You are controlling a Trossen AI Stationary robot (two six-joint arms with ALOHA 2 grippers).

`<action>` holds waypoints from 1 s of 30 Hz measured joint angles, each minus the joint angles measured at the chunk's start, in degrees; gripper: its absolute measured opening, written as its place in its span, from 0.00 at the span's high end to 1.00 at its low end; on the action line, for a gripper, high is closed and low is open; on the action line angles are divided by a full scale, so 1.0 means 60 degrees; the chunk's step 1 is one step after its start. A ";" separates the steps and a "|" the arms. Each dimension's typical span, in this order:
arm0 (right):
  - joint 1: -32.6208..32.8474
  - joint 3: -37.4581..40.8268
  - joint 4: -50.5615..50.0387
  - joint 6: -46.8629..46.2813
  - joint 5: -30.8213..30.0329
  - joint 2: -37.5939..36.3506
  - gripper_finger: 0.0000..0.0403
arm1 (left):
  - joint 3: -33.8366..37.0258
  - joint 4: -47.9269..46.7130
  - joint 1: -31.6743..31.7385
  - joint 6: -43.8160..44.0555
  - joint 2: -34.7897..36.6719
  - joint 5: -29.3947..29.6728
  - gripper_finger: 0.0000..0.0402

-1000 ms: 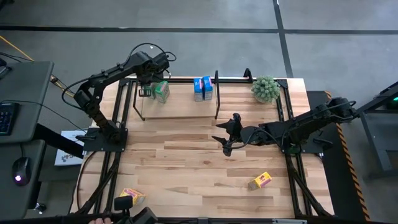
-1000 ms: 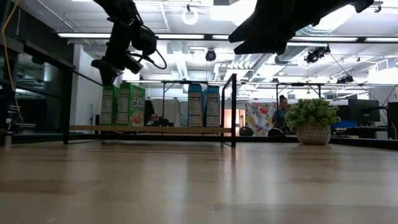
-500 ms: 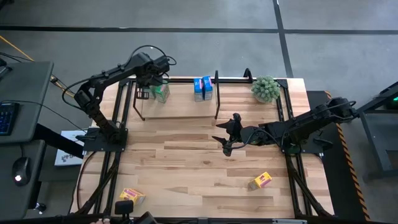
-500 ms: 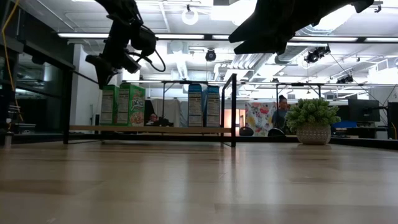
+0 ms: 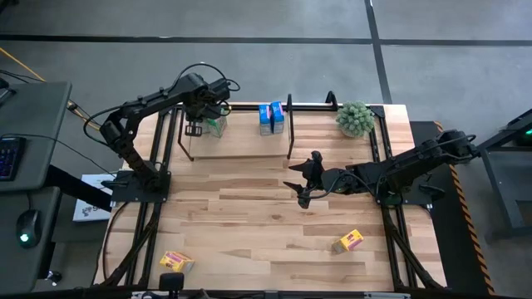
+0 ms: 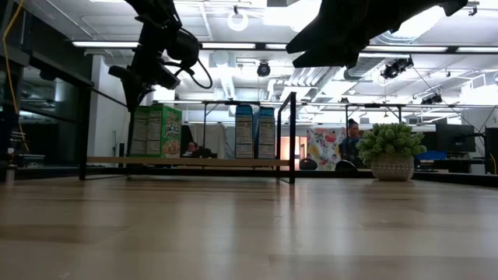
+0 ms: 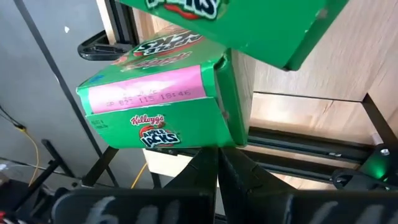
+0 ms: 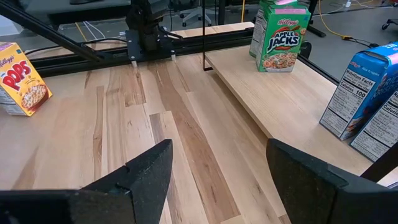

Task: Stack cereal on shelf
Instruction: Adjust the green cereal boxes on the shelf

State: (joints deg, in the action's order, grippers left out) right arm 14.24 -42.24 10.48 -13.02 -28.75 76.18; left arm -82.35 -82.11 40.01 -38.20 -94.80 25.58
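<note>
Biggest worry here is the pair of small green cardboard cereal boxes [image 5: 216, 124] standing at the left end of the low black-tube shelf with the light wooden board [image 5: 241, 145]. The left hand [image 5: 193, 128] hovers right over them, fingers pinched fully together with nothing in them. If it swings sideways it could clip a box top and tip one off the board's end, since they sit close to the edge and the rack's thin corner post.

The two small blue cardboard cereal boxes [image 5: 271, 118] stand upright farther along the same board, with bare board between the two pairs, so that's where more could go.

The right hand [image 5: 303, 184] hangs over mid-desk, fingers spread wide and empty. Two yellow-orange cardboard cereal boxes, one [image 5: 347, 241] near the right arm and one [image 5: 176, 262] at the front-left corner, stand on the pale plank desk [image 5: 249, 216] with plenty of open room around them. The corner one is close to the desk's edge, so a nudge might drop it.
</note>
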 joint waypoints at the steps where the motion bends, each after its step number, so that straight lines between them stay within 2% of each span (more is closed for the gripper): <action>1: 0.0000 0.0000 0.0000 0.0001 0.0000 0.0000 0.37 | 0.0000 -0.0013 0.0000 0.0000 0.0009 0.0013 1.00; 7: 0.0000 0.0000 0.0000 0.0004 0.0000 0.0000 0.37 | -0.0337 -0.0239 -0.0011 0.0372 0.0018 0.0542 1.00; 11: 0.0000 0.0000 0.0000 0.0011 0.0000 0.0000 0.37 | -0.0942 -0.0295 -0.0011 0.0731 0.0079 0.0546 1.00; 15: 0.0000 0.0000 0.0000 0.0009 0.0000 0.0000 0.37 | -0.1380 0.0462 -0.0008 0.1039 0.0412 0.0506 1.00; 20: 0.0000 0.0000 -0.0023 0.0001 0.0002 0.0000 0.37 | -0.1392 0.2532 0.0477 0.2484 0.0690 -0.0814 1.00; 22: 0.0000 0.0000 -0.0077 -0.0040 0.0002 0.0000 0.37 | -0.1392 0.3014 0.0747 0.3159 0.0641 -0.0674 1.00; 25: 0.0000 0.0000 -0.0107 -0.0034 0.0004 0.0001 0.37 | -0.1392 0.3405 0.1011 0.4316 0.0468 0.0133 1.00; 30: 0.0000 0.0000 -0.0135 -0.0004 0.0004 0.0001 0.37 | -0.1388 0.3351 0.1579 0.5253 0.0111 0.0189 1.00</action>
State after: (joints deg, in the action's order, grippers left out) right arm 14.24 -42.24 9.67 -13.04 -28.73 76.19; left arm -90.67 -62.01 49.48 -6.68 -94.13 26.72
